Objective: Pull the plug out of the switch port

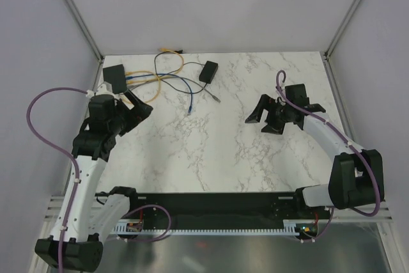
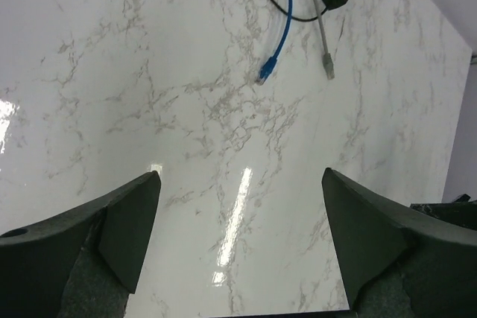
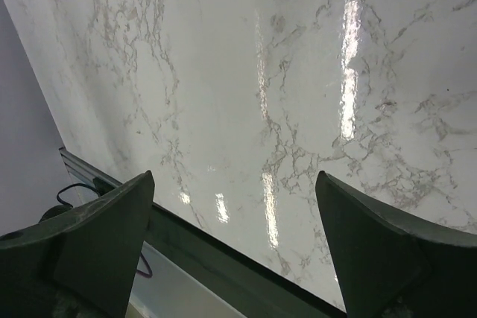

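Switch port point(image 1: 126, 77) sat at the table's point(image 1: 255, 158) far-left corner, cables point(image 1: 146, 76) plugged in, my left pincer point(image 2: 240, 176) near, right pincer point(image 3: 235, 176) well apart, both gaping empty, so I reckoned: pinch the plug point(image 1: 129, 77), pull straight.

Marble table point(image 1: 223, 158), flat black box point(image 1: 115, 76) at far-left corner, small black adapter point(image 1: 208, 71) mid-back — blue cable point(image 2: 282, 27), grey cable point(image 2: 320, 35) loose-ended
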